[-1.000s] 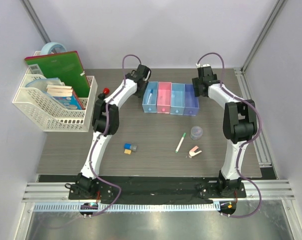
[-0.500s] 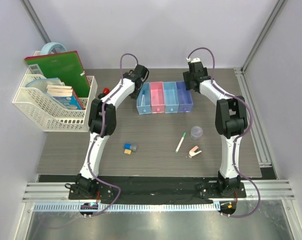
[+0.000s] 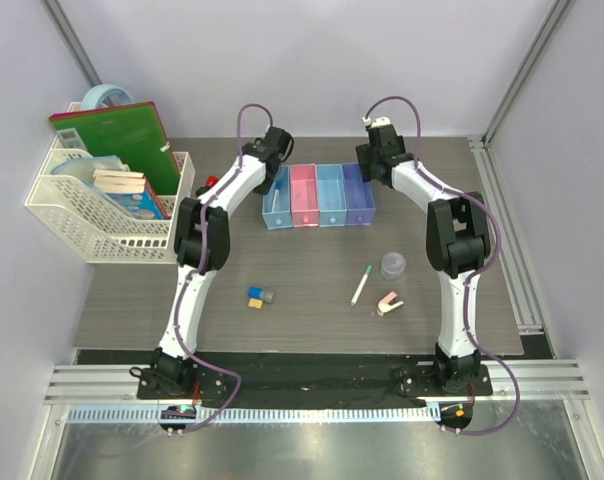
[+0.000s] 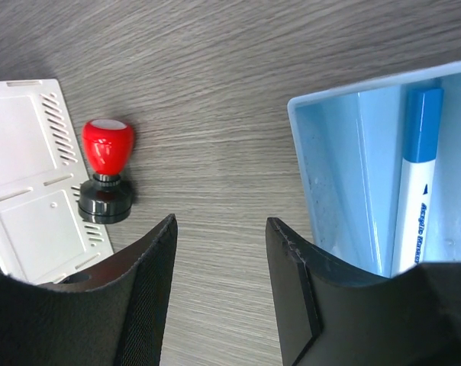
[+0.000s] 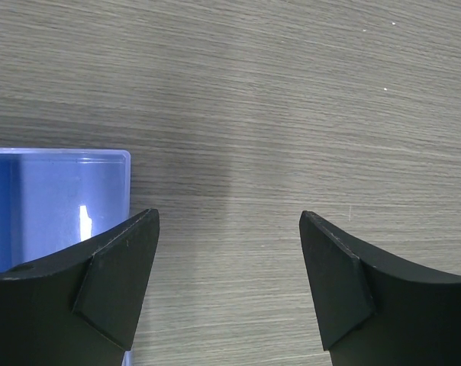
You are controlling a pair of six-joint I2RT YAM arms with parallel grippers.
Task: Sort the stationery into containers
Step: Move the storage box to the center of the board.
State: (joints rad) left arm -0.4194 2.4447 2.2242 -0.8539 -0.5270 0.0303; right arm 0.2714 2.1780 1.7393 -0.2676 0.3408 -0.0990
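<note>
The containers (image 3: pixel 319 195) are a joined row of four bins in light blue, pink, light blue and purple-blue at the table's far middle. A blue-tipped pen (image 4: pixel 417 191) lies in the left light blue bin (image 4: pixel 330 160). My left gripper (image 3: pixel 273 165) (image 4: pixel 220 229) stands open over bare table just left of that bin. A red-and-black knob (image 4: pixel 106 169) (image 3: pixel 212 181) stands further left. My right gripper (image 3: pixel 374 172) (image 5: pixel 229 221) is open at the purple-blue bin's (image 5: pixel 55 198) right end, its left finger over that corner. Nearer lie a green-capped pen (image 3: pixel 362 285), a grey tub (image 3: pixel 393 265), a pink-white clip (image 3: pixel 388 303) and small blocks (image 3: pixel 258 297).
A white mesh basket (image 3: pixel 102 235) with a green book (image 3: pixel 122 135), notebooks and a light blue tape roll (image 3: pixel 107 96) sits at the far left; its corner (image 4: pixel 24 191) lies close to the knob. A metal rail (image 3: pixel 502 230) runs along the table's right edge.
The row of containers has slid to the left across the table. Both grippers have moved left with it, staying at its two ends, and both stay open.
</note>
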